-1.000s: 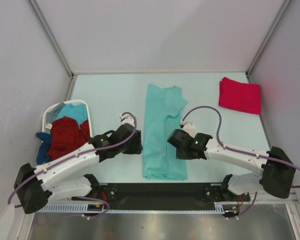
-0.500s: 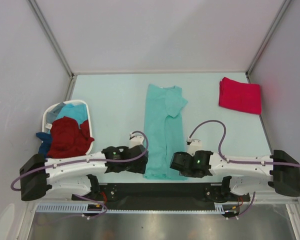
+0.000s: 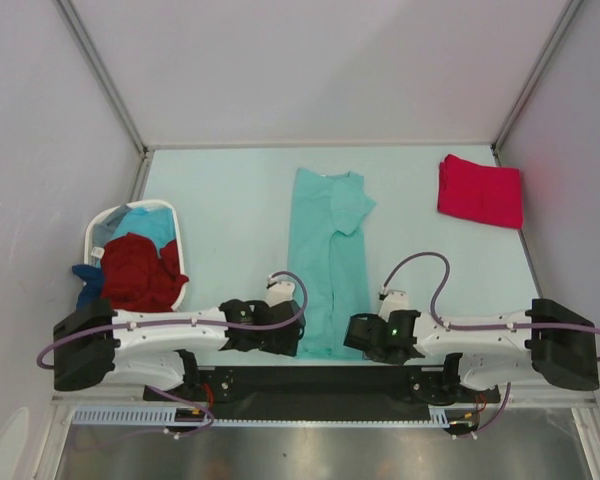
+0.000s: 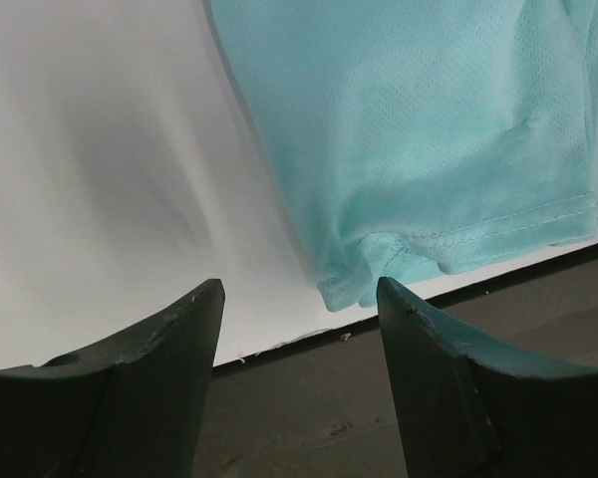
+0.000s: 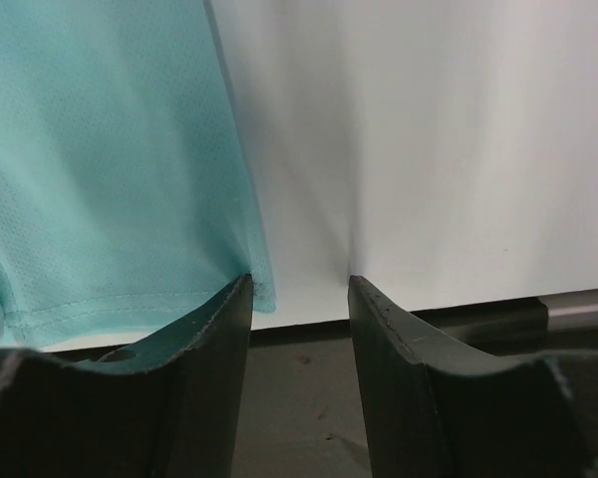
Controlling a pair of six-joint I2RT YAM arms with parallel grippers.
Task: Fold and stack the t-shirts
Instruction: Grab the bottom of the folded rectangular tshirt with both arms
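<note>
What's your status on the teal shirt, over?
Left gripper open, empty, at near-left hem corner. Right gripper open, empty, at near-right hem corner. Teal t-shirt folded lengthwise, flat, not gripped. Nothing blocking the hem.

Your left gripper (image 4: 299, 286) stands open; the teal shirt (image 4: 429, 129) has its bunched hem corner just ahead, at the table (image 4: 100, 149) edge.

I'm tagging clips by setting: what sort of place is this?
Probably a robotics lab test cell: bare panel walls, left arm and right arm bolted to the table, teal t-shirt laid flat.
</note>
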